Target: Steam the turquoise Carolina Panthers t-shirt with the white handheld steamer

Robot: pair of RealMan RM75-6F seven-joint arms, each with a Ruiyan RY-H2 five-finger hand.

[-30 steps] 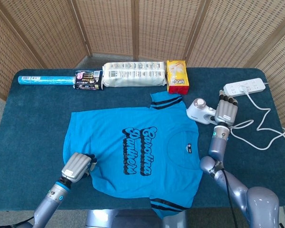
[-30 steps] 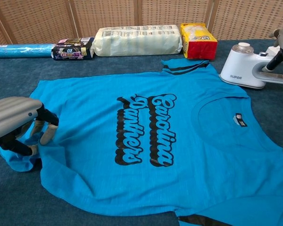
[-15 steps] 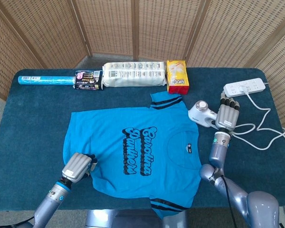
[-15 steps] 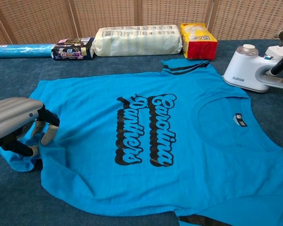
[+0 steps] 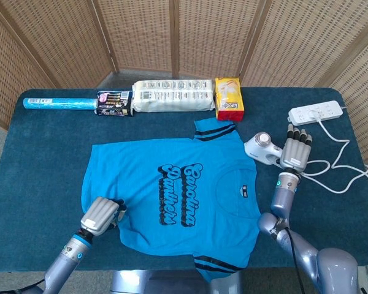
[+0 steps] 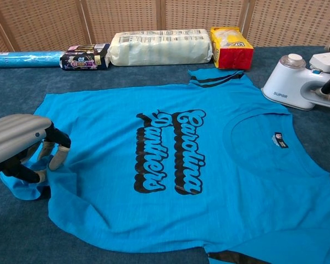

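Note:
The turquoise Carolina Panthers t-shirt (image 5: 172,196) (image 6: 176,165) lies flat on the dark blue table, collar toward the right. My left hand (image 5: 100,214) (image 6: 19,144) sits on the near left hem corner, and its curled fingers pinch a bunched fold of the cloth. The white handheld steamer (image 5: 261,147) (image 6: 290,83) stands just off the shirt's right shoulder. My right hand (image 5: 295,150) grips its handle from the right. In the chest view only a part of that hand shows, at the frame edge.
Along the back edge lie a blue roll (image 5: 58,104), a dark packet (image 5: 115,103), a white pack (image 5: 172,96) and a yellow-red pack (image 5: 229,98). A white power strip (image 5: 316,113) and its looping cord (image 5: 337,162) lie right of the steamer. A wicker screen stands behind.
My right hand has shifted slightly right and toward me, taking the steamer with it away from the shirt's edge. The left hand stays on the hem.

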